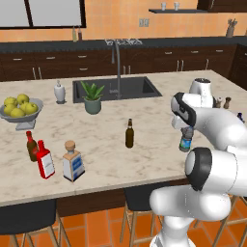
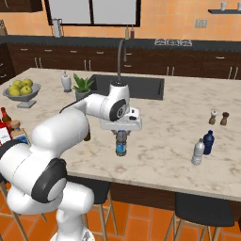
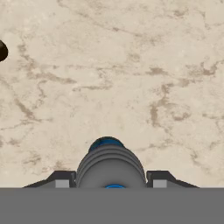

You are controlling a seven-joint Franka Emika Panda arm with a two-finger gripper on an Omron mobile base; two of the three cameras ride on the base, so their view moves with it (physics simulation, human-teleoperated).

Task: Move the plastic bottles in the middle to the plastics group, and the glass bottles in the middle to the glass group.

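On the marble counter, the gripper pinched the upright water bottle near its top, the bottle's long axis vertical and hanging directly below the hand. Seen from the right base camera, the plastics pair stood well apart toward 3 o'clock of the held bottle: first the pale clear bottle, then the dark blue bottle just beside it.

1. The white arm with dark joints reaches forward over the counter, elbow bent.
2. Its hand points straight down.
3. The fingers clamp the small clear water bottle near its top.
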